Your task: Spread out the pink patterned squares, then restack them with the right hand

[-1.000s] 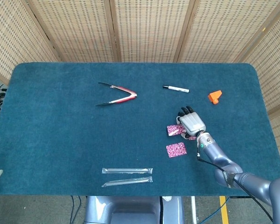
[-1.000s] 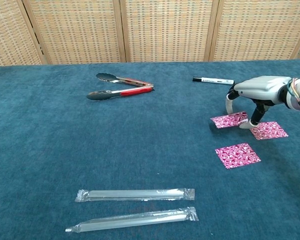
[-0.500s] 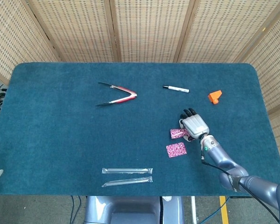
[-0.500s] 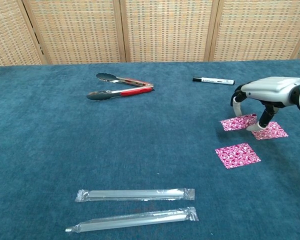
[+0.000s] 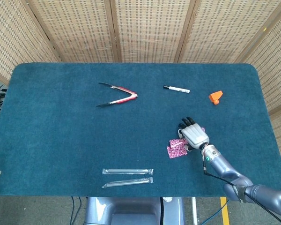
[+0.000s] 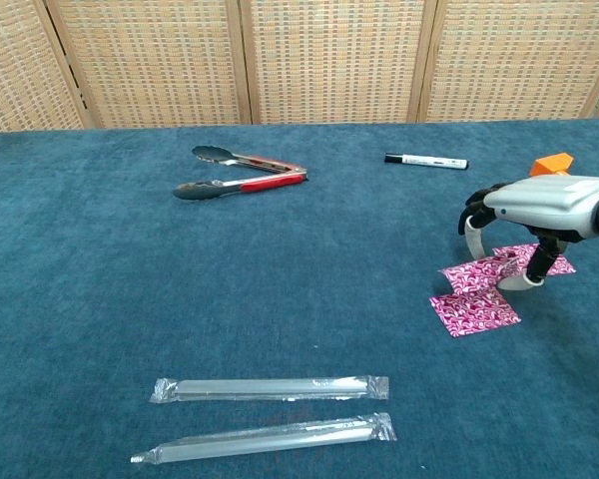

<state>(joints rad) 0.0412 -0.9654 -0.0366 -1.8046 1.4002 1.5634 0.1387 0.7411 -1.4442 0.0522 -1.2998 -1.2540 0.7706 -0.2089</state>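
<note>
Three pink patterned squares lie at the table's right side. My right hand (image 6: 539,205) arches over them and pinches one square (image 6: 476,272) between thumb and fingers. That square overlaps the far edge of the nearest square (image 6: 474,311), which lies flat. The third square (image 6: 549,261) lies behind the thumb, partly hidden. In the head view my right hand (image 5: 194,135) covers part of the held square (image 5: 176,143), just above the nearest square (image 5: 176,152). A tip of my left hand is seen at the left edge of the head view.
Red-handled tongs (image 5: 118,94) lie at the far middle-left. A marker (image 5: 176,88) and an orange block (image 5: 215,97) sit at the far right. Two clear wrapped sticks (image 5: 127,171) (image 5: 127,181) lie side by side near the front edge.
My right hand has moved toward the front edge with the pinched square, bringing it from beside the third square onto the far edge of the nearest one.
</note>
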